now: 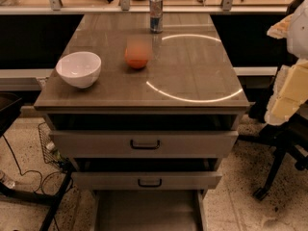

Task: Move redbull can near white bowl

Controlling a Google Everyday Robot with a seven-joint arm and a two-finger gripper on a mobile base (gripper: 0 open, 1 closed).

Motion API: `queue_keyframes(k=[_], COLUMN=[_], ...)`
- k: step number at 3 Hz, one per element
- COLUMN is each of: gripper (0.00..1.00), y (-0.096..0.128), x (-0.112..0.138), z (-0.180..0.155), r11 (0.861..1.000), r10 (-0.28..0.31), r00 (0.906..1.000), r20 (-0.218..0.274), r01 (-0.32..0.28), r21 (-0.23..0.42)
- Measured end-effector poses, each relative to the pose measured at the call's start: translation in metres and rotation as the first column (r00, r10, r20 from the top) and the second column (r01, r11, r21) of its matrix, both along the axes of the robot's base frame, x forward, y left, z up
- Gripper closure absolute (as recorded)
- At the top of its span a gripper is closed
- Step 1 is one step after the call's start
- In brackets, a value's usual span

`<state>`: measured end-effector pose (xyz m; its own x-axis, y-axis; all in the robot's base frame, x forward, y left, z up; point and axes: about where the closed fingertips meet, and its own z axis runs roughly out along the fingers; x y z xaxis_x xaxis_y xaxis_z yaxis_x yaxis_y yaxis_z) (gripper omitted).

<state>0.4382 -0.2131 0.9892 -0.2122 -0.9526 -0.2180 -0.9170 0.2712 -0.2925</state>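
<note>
Three things on the tabletop (202,64) right now. The redbull can (156,13) is standing upright at the far edge, just about centred along it. Closer to me, the orange-red apple (136,57) sits near the middle, a little left of the can's line. The white bowl (79,69) is well apart from the can, down by the front-left corner, mouth up, and it looks empty. So the apple lies roughly between the two, touching neither.

Over on the right, off the tabletop and beside its right edge, a pale blocky arm (301,30) hangs down with the gripper (279,110) level with the middle of that edge and clear of everything. It is spread wide. It is holding none of the three things.

A bright ring of light (192,98) reflects off the surface on the right. Below, two drawers (144,143) stand slightly pulled out, each with a dark handle.
</note>
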Motion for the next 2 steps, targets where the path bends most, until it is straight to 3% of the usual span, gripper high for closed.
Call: queue_keyframes(k=[1,2], gripper=[0.00,0.00], y=[0.000,0.002], x=[0.000,0.029], z=[0.000,-0.006], r11=[1.000,0.997], r10=[0.000,-0.021], r00=[1.0000,0.9958], r20=[0.000,0.089], r01=[0.000,0.014], r21=[0.000,0.079])
